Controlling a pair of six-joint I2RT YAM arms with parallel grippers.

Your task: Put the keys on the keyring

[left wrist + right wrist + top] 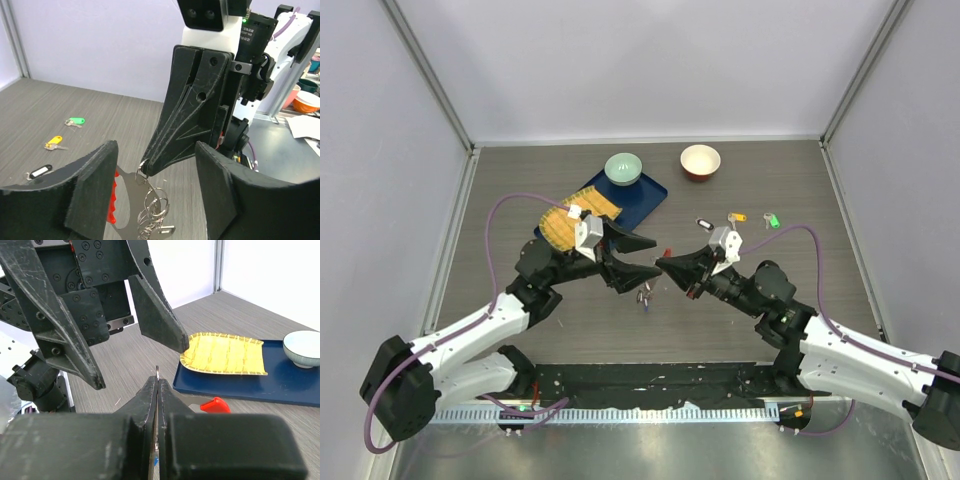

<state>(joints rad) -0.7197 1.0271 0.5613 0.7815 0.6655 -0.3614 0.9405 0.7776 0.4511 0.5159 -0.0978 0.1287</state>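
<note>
**Keyring** [150, 202]: Located near the middle of the table [540, 165], between your two arms. Your right jaws were pinched closed on one of its silver rings. The rest of the bunch hung below them, with the red loop [112, 200] to one side. I cannot tell whether the lowest links touched the table.

**Left jaws:** Spread wide, one finger on each side of the hanging bunch, gripping nothing.

**Keys:** Black [704, 223], yellow [737, 216] and green [772, 221]. They lay in a row on the table right of centre, apart from one another and well apart from the keyring. Neither arm touched them.

**Other stock:** A blue tray [645, 200] carried a yellow mat [560, 228] and a green bowl [623, 168]. An orange bowl [700, 160] stood beside the tray.

**Progress:** No key was on the keyring. By my reading you were early in the task, with the keyring held up and the free jaws about to steady it. All three keys were left to do. Each needed picking up and its hole working onto a split ring, which is likely fiddly with parts this small.
</note>
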